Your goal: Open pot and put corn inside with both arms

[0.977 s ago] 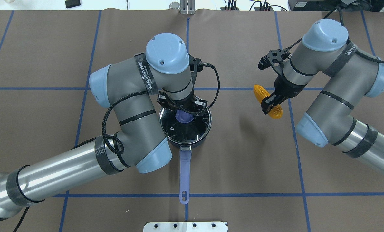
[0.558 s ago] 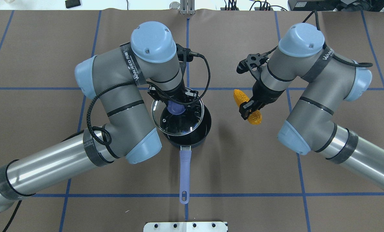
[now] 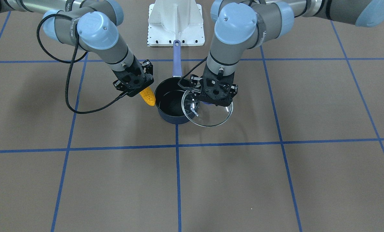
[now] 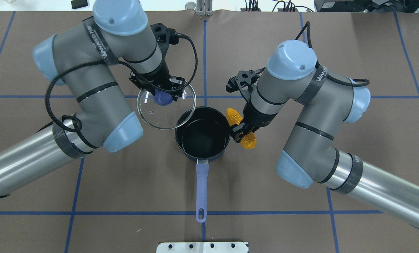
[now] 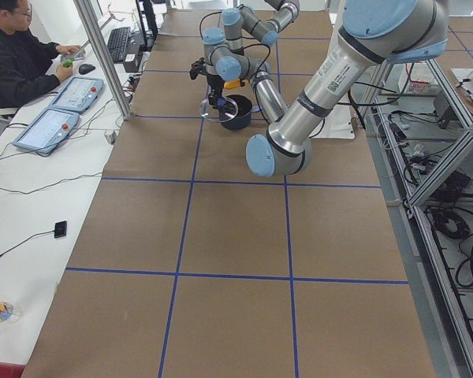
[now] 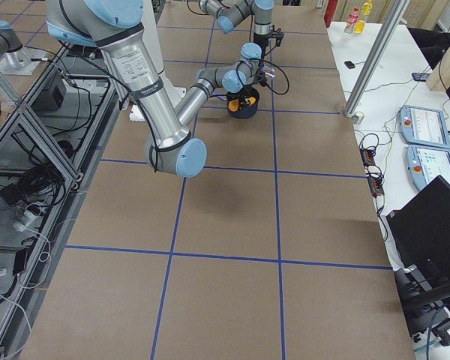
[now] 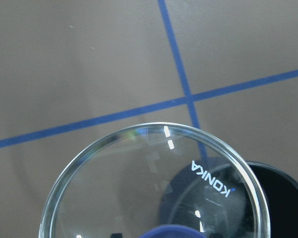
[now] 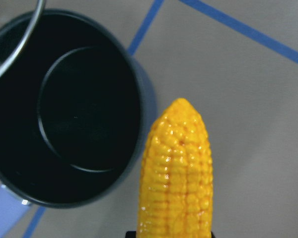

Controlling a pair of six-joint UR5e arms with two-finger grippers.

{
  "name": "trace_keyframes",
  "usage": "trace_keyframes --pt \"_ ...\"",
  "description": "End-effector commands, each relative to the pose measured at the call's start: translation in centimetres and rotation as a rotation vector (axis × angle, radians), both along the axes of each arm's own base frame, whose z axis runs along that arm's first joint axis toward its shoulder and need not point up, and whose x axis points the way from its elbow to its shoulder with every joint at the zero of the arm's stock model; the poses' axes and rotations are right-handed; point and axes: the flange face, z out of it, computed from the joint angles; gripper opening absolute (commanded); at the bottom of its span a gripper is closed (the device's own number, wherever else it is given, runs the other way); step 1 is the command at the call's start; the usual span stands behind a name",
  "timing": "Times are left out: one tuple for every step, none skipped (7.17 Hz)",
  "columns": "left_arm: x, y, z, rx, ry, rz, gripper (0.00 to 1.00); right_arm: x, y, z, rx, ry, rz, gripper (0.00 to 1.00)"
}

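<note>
Plainly, the front-facing view holds one pot (image 3: 174, 120), one corn (image 3: 148, 96) cob, one glass lid (image 3: 211, 119) and two arms. The left arm (image 3: 237, 35) ends in the left gripper (image 3: 213, 101), which is clamped on the lid and holds it off the table (image 3: 243, 180). The glass overlaps the pot's rim on that side. The right arm (image 3: 101, 38) carries the right gripper (image 3: 141, 90), closed around the corn, whose tip hangs just outside the opposite rim. The pot's handle (image 3: 177, 61) points toward the robot's base.

From overhead, the left gripper's fingers pinch the lid's one blue knob (image 4: 162, 99). The lid covers only a sliver of rim, so nearly the whole black interior lies open. The corn is tilted just beside the right rim, with both ends sticking out past the jaws. Bare brown table stretches widely on every side.

Exterior left shows one operator (image 5: 20, 55) seated at a side desk, well apart from the pot.

Exterior right shows the pot small and far off.

Through the left wrist camera, the lid's edge arcs across, with the pot's rim under it at lower right.

Through the right wrist camera, the corn points forward beside the pot, outside the wall.
</note>
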Motion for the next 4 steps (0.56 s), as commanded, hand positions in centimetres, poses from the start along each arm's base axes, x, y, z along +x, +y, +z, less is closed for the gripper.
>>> trace_keyframes --pt "-4.2 -2.5 3.3 0.037 -0.022 0.020 0.45 -2.9 2.1 -2.9 0.009 -0.010 0.003 0.26" --pt "-7.2 -3.8 5.3 0.046 -0.010 0.053 0.45 -3.9 2.1 -4.1 0.020 -0.016 0.000 0.27" --pt "-10.3 -5.2 7.8 0.068 -0.016 0.079 0.45 -4.7 1.9 -5.2 0.026 -0.022 0.000 0.30" --pt "-12.5 -5.9 11.1 0.110 -0.045 0.116 0.45 -4.7 1.8 -5.2 0.027 -0.023 0.001 0.31"
